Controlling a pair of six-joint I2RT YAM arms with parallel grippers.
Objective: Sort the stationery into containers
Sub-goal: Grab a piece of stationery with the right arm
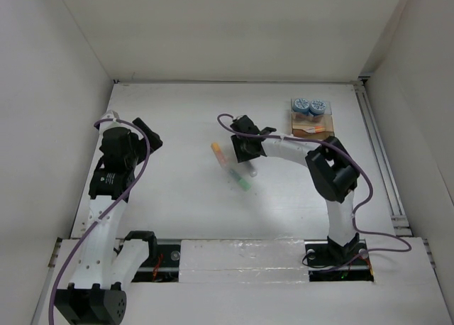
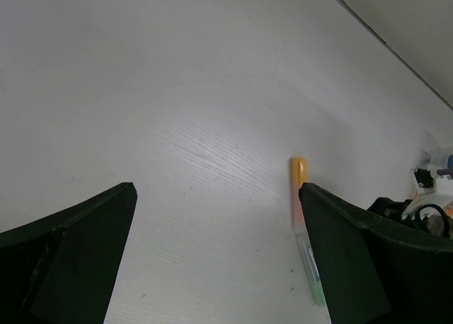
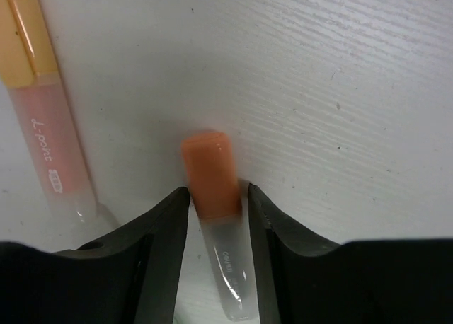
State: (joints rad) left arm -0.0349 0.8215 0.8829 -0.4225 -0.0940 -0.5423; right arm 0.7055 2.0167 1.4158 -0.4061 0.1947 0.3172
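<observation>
Right gripper (image 3: 216,197) down low near the middle of the counter (image 1: 177,126), with jaws drawn partway in on either side of an orange-capped pen (image 3: 211,179). Close against the cap on both sides, touching or very nearly so; cannot tell whether truly gripped. Flat on the counter, with the clear barrel running back between the jaws.

Just to the left, a pink pen with a yellow cap (image 3: 42,126), also lying flat and apart from the jaws. A little nearer than both, a green pen (image 1: 241,179), close beside the end of the pink one in the left wrist view.

Left gripper (image 2: 217,193) hovering over the left part of the counter, well apart from the pens, with jaws spread wide and nothing between them.

At the far right, a clear organizer box (image 1: 296,126), tan inside, with two round blue-and-white tubs (image 1: 301,105) side by side in its far section and an orange pen (image 1: 316,129) lying across a nearer one.
</observation>
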